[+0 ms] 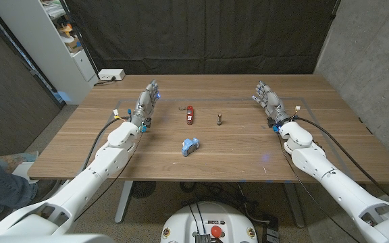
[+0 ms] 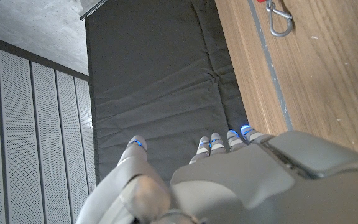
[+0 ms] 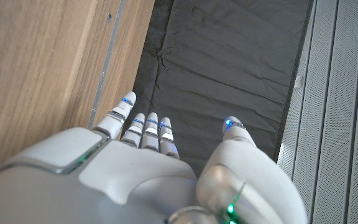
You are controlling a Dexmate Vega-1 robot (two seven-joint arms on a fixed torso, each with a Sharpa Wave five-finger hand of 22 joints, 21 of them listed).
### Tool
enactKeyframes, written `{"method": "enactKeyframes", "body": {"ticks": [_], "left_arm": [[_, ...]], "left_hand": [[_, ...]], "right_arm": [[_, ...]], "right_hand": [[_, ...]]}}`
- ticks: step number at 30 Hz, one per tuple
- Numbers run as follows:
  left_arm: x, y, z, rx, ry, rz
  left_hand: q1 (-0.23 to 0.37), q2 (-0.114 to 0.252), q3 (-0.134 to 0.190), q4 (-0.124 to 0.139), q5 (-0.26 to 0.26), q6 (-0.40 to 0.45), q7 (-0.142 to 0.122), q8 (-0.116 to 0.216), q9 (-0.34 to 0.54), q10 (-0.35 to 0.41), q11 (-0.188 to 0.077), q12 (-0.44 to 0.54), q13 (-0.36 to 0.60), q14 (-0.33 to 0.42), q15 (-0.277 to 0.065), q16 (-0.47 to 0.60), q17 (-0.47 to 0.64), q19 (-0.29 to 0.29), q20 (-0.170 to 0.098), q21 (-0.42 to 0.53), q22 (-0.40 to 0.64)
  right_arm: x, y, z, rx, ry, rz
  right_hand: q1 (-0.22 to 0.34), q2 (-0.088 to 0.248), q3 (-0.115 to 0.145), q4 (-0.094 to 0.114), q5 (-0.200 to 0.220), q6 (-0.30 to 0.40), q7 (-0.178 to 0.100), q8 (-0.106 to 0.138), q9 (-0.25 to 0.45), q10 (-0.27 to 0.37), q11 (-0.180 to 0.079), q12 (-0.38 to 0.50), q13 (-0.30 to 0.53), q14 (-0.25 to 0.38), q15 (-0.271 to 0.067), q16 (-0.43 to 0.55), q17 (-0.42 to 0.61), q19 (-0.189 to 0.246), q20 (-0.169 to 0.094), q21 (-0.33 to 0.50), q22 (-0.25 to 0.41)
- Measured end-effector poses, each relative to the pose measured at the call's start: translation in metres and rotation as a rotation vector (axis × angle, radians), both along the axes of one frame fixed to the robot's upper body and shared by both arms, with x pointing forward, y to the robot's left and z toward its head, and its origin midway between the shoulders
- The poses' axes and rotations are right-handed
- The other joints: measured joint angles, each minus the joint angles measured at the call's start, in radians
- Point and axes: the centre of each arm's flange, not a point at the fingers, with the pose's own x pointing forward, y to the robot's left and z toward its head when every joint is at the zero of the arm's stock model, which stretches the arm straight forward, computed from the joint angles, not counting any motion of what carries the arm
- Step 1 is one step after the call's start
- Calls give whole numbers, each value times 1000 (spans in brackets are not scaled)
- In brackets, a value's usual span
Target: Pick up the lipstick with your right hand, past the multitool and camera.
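Your right robot hand (image 1: 266,96) is held above the tabletop (image 1: 248,152) with fingers apart, holding nothing. The lipstick (image 1: 219,119) lies well apart from it, toward the middle, near the red multitool (image 1: 190,115). The blue camera (image 1: 189,145) sits nearer to you than both. The lipstick is a small, dark, slim tube. Your left robot hand (image 1: 147,99) is likewise spread and empty. The tabletop is wooden, and a black curtain (image 1: 201,34) hangs behind it.
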Motion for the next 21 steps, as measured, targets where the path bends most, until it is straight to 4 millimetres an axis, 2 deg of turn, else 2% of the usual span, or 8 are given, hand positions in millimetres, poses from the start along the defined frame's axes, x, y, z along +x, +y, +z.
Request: {"method": "enactKeyframes", "body": {"ticks": [11, 21], "left_arm": [[0, 1, 4, 6, -5, 1], [-1, 1, 6, 11, -8, 1]], "left_hand": [[5, 5, 0, 0, 0, 5, -5, 0, 0, 0, 0, 0, 0, 0, 0, 0, 3, -5, 5, 0, 0], [6, 6, 0, 0, 0, 5, -5, 0, 0, 0, 0, 0, 0, 0, 0, 0, 3, -5, 5, -4, 0]], "right_arm": [[-4, 2, 7, -31, -26, -4], [-9, 1, 10, -66, -41, -14]], "right_hand": [[24, 0, 4, -18, 0, 8, -8, 0, 0, 5, -5, 0, 0, 18, -7, 8, -3, 10, 1, 5, 0], [61, 3, 19, -42, 0, 19, -12, 0, 0, 21, -7, 0, 0, 27, -9, 8, -7, 16, -5, 8, 0]]}}
